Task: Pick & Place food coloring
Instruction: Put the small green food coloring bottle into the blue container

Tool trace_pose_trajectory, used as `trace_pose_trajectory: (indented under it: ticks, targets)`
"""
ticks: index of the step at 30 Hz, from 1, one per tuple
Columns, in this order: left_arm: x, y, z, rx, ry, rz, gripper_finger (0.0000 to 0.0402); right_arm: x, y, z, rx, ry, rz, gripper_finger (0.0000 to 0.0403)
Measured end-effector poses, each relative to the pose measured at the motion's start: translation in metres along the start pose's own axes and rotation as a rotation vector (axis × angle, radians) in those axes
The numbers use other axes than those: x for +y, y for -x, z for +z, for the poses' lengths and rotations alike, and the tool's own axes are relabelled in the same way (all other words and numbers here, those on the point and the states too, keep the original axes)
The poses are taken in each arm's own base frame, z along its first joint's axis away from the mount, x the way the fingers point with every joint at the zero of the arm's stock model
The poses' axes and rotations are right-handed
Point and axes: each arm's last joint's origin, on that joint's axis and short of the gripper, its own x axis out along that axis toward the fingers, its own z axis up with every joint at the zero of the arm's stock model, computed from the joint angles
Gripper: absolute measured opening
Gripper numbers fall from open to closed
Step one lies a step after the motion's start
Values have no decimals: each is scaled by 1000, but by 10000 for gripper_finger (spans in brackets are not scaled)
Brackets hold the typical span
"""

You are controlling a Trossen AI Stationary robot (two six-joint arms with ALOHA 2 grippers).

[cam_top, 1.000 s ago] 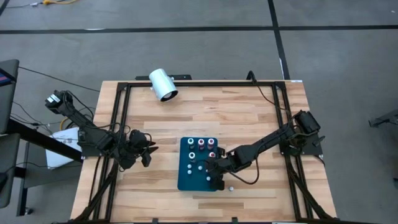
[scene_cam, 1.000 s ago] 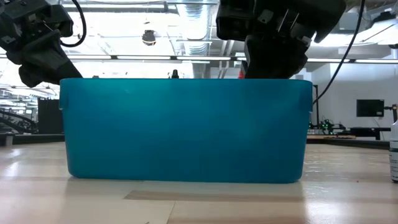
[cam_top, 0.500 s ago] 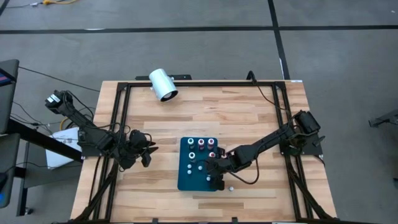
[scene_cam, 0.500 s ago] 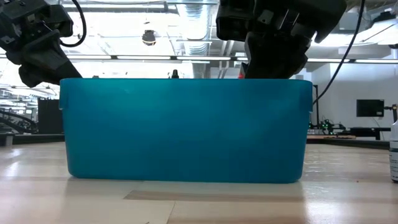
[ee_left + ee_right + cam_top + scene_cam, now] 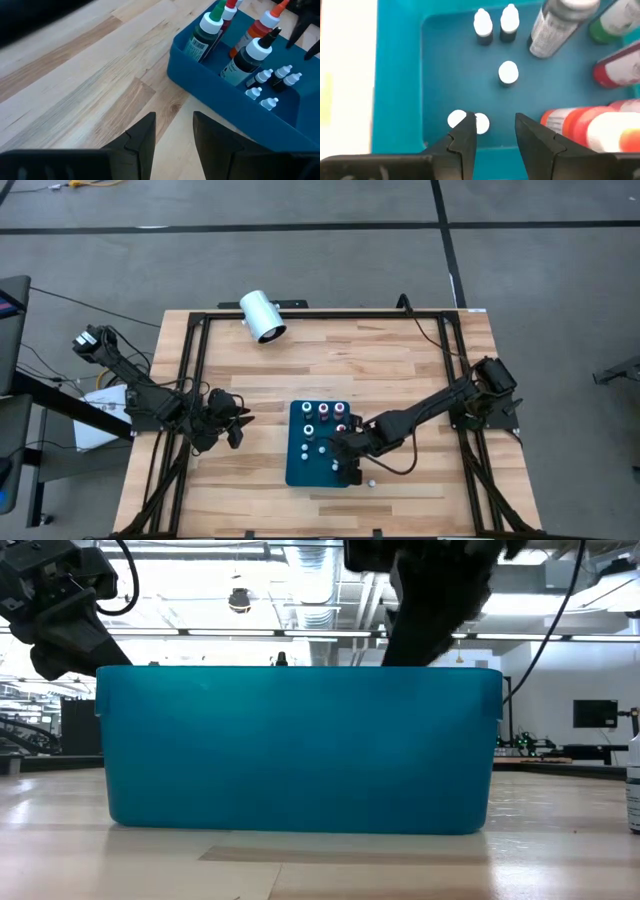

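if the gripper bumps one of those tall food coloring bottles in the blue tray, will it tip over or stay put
The tall bottles look slim with narrow tops, and they stand upright in the blue tray, so a bump would probably tip one. They stand close together, so a neighbour may catch it. Small and plastic-looking, they are likely light.

My right gripper [image 5: 492, 132], its two dark fingers [image 5: 461, 137] parted, over the blue tray [image 5: 400, 75]. On the tray floor stand small white-capped food coloring bottles [image 5: 508, 73], two of them [image 5: 479, 123] beside one finger. Taller dark, green, red and orange bottles [image 5: 580, 120] crowd one side.
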Motion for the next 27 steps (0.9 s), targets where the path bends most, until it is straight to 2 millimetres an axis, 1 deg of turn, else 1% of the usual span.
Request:
trace_pose_trajectory:
  ticks: [4, 7, 10, 14, 18, 22, 27]
  targets:
    - [0, 0, 0, 0, -1, 1, 121, 3, 12, 8, 36, 12, -14, 119]
    - [0, 0, 0, -1, -1, 1, 121, 8, 26, 14, 75, 46, -26, 119]
    - [0, 0, 0, 0, -1, 0, 121, 15, 36, 10, 145, 69, -37, 119]
    - [0, 0, 0, 1, -13, 0, 121, 29, 49, -8, 211, 96, -50, 119]
    - [0, 0, -1, 23, -7, -12, 121, 40, 61, -30, 216, 56, -84, 119]
    - [-1, 0, -1, 44, 53, -23, 121, 44, 83, -48, 122, -1, -137, 119]
    - [-7, 0, 2, 15, -38, -76, 121, 42, 109, -67, 45, -56, -129, 119]
